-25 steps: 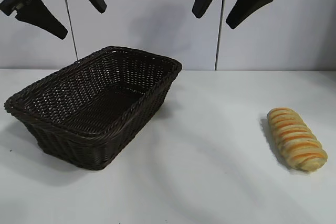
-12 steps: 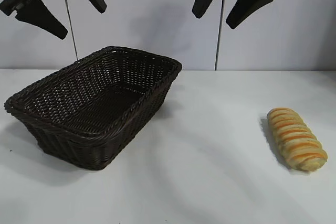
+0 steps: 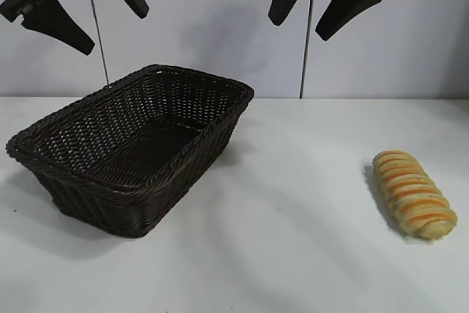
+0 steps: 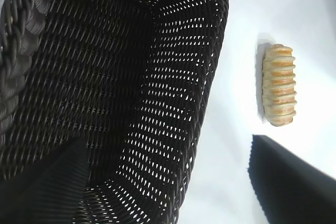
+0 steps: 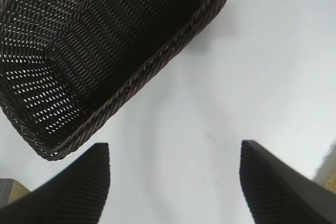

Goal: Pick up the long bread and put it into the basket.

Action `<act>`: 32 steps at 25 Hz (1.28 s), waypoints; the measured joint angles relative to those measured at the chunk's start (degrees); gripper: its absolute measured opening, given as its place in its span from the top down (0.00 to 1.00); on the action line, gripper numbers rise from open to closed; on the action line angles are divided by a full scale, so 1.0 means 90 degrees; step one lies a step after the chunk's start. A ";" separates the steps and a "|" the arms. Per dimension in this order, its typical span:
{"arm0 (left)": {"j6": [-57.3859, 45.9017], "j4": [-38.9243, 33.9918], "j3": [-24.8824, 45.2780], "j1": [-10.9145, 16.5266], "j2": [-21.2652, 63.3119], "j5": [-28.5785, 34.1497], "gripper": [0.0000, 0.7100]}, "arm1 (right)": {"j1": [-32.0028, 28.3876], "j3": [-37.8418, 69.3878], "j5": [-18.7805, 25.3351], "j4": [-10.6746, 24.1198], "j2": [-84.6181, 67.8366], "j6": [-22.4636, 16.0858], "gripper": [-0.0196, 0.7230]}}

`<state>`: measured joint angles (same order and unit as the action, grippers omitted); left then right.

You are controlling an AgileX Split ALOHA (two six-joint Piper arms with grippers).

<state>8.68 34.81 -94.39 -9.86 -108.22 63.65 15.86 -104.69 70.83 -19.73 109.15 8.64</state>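
Nothing has moved: long bread [image 3: 414, 194] still outside basket [image 3: 183, 155]

Baskets: one, a large rectangular dark brown woven wicker basket [image 3: 132, 148] with braided rim, toward the left edge of the table.
Breads: one, a long pale golden-tan oval loaf with orange-brown crosswise stripes [image 3: 414, 194], near the right edge.
Grippers: two, a black left gripper [image 3: 77, 5] and a black right gripper [image 3: 308, 4], each with two fingers.
Tables: one, a white flat table [image 3: 293, 254].
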 joint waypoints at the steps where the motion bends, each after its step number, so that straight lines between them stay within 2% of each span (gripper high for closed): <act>1: 0.0000 0.0000 0.0000 0.0000 0.0000 0.0000 0.15 | 0.0000 0.0000 0.0000 0.0000 0.0000 0.0000 0.29; 12: 0.0000 0.0000 0.0000 0.0000 0.0000 -0.0256 0.15 | 0.0000 0.0000 -0.0006 0.0000 0.0000 0.0000 0.29; 22: -0.0026 0.0000 0.0052 0.0000 0.0306 0.0348 0.15 | 0.0000 0.0000 -0.0006 0.0000 0.0000 0.0000 0.29; 27: -0.0033 0.0000 0.0721 0.0000 0.0748 0.0281 0.15 | 0.0000 0.0000 -0.0011 0.0000 0.0000 0.0000 0.29; 32: -0.0182 0.0000 0.2117 0.0000 0.1489 -0.0393 0.16 | 0.0000 0.0000 -0.0011 0.0000 0.0000 0.0000 0.29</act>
<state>7.04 34.81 -75.34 -9.86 -94.82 60.11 15.86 -104.69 70.73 -19.73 109.15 8.64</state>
